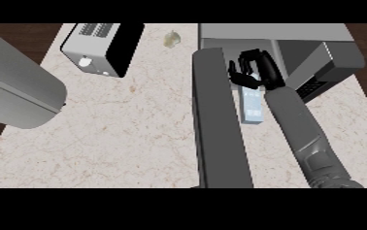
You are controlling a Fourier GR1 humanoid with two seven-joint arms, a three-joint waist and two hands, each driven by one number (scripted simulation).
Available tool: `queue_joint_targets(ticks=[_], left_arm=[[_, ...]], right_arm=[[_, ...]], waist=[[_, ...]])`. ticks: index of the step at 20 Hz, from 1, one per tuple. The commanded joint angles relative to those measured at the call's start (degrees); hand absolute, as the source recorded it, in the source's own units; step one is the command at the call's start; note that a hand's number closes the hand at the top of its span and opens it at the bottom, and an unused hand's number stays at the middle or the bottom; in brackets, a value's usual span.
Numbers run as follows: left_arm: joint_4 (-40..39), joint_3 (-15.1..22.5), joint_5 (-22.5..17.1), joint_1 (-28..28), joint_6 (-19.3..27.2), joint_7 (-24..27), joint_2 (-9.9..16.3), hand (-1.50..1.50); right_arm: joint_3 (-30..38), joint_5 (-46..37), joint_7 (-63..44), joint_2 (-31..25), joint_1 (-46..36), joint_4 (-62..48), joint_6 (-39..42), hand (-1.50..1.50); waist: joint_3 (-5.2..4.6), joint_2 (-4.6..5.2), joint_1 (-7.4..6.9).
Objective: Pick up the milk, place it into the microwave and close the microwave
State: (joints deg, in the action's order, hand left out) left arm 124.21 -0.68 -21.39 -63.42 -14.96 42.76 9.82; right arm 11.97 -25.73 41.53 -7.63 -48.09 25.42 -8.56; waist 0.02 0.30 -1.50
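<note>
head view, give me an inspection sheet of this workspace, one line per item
surface: pale marbled counter.
job's things: milk carton lying below the right hand; microwave at upper right, its door swung open toward the view.
clutter: toaster at upper left; small pale object near the back edge.
hands: right hand fingers curled, above the carton, contact unclear; left hand not seen, only a grey forearm at left.
cables: nothing seen.
surroundings: dark wood beyond the counter.

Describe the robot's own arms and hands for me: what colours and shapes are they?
The right forearm is a long grey tube, darker and ribbed near the elbow. It ends in a glossy black right hand with slim jointed fingers. At the view's left, the left arm shows only as a smooth, rounded pale grey shell. No cables or markings show.
</note>
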Motion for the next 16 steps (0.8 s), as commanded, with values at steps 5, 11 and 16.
queue_joint_targets(ticks=[5, 11, 16], left_arm=[[-4.03, -0.03, 0.75, 5.51, -0.16, -1.67, -0.2, -1.5], [-4.05, -2.07, -0.44, 6.44, -1.91, -2.42, 2.12, -1.5], [-7.67, -2.56, 0.13, 11.17, -1.48, -3.03, 2.61, -1.5]], right_arm=[[1.92, -2.48, -2.45, -1.16, -6.46, -9.59, -11.59, 1.5], [5.61, -1.0, -7.78, -4.05, -9.67, -12.87, -18.78, 1.5], [7.57, 0.34, -7.09, -3.39, -11.5, -13.71, -22.08, -1.5]], waist=[[0.08, 1.18, -2.19], [0.15, 2.14, -4.21], [0.15, 2.81, -5.03]])
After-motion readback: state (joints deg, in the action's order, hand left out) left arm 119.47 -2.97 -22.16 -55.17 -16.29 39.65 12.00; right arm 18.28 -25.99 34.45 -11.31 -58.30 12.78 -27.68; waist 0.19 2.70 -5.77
